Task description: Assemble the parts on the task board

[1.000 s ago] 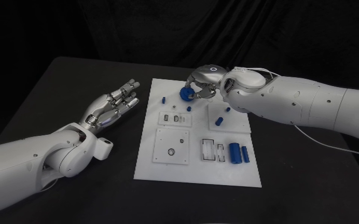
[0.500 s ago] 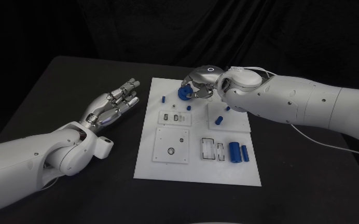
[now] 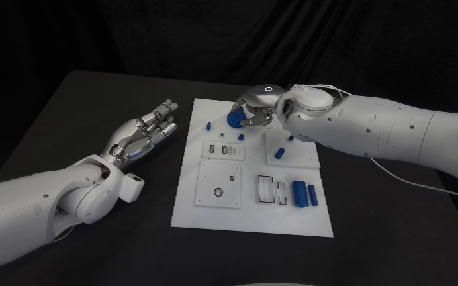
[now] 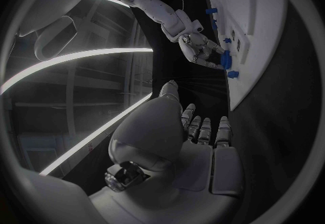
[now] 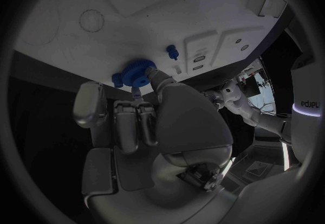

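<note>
- Left hand: palm facing sideways over bare black table, well left of the task board. Fingers spread and nearly straight, nothing in them. A strip of open tabletop lies btw fingertips and the board's left edge.
- Task board: white plate, mid-table, long edges running away from the robot. Dark table shows on all sides; widest margin on the left, narrower on the right.
- Near left edge of board, far end: small blue peg standing alone, apart from the rest.
- Blue gear: round toothed part, pinched in the right hand's fingertips above the board's far end, just inside the far edge. Wrist view shows it at the fingertips over the white surface; can't tell if it touches the board.
- Right hand: comes in over the board's far right corner, fingers curled onto the gear.
- Mid-board right: two blue pegs, the small one standing, the larger one lying on its side.
- Near right: blue cylinders lying side by side, close to the right edge.
</note>
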